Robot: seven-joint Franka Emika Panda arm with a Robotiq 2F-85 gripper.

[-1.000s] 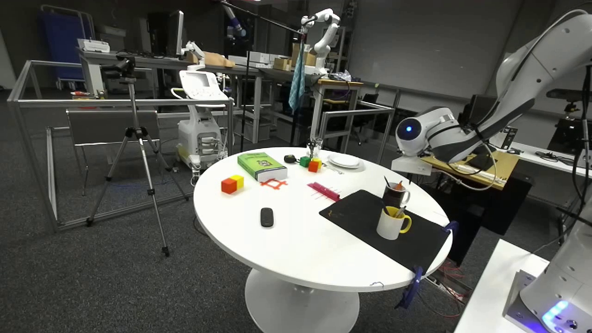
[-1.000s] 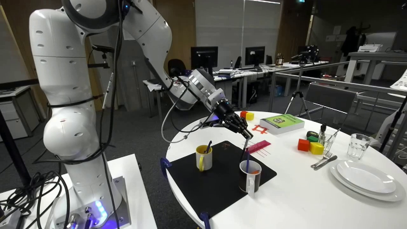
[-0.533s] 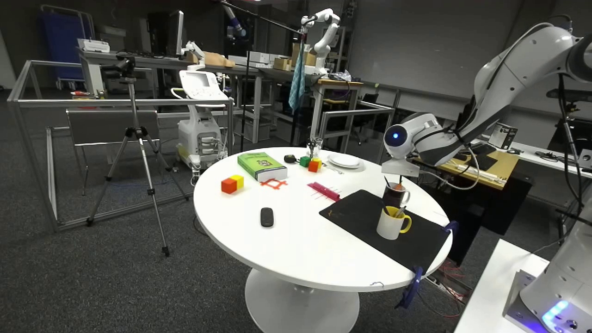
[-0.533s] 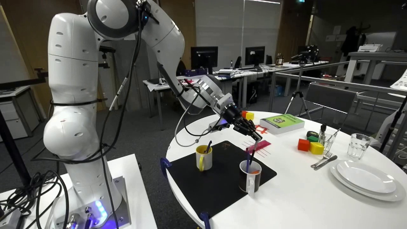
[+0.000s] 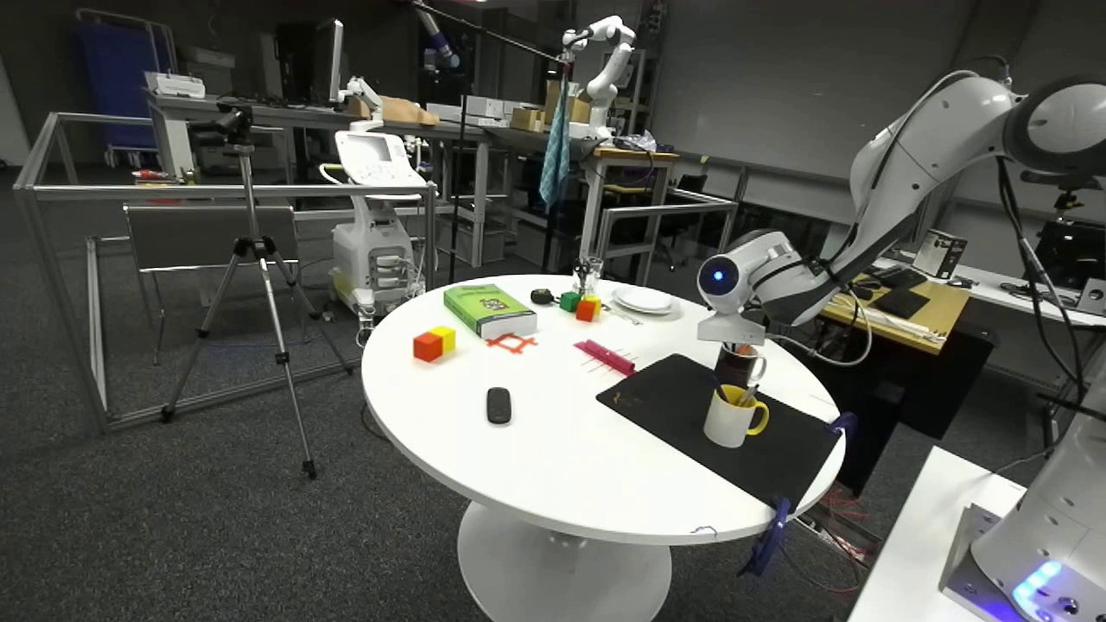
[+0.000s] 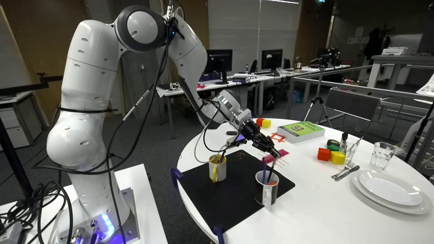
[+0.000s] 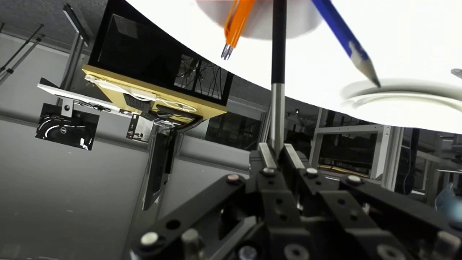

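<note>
Wrist view: I clamp 1 black-silver pen [image 7: 278, 72] in the gripper [image 7: 278, 150], lower end inside the dark mug [image 6: 261, 190] at the edge of the black mat [image 6: 230, 191]. White table [image 6: 312, 205] on grey carpet [image 5: 233, 536].

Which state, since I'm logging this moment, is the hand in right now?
Hand: closed, holding the black-and-silver stick, probably a pen, by its silver end.

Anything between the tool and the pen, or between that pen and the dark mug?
Nothing visible: the tool grips the pen, whose far end appears inside the dark mug; the blue pencil stands beside it.
</note>
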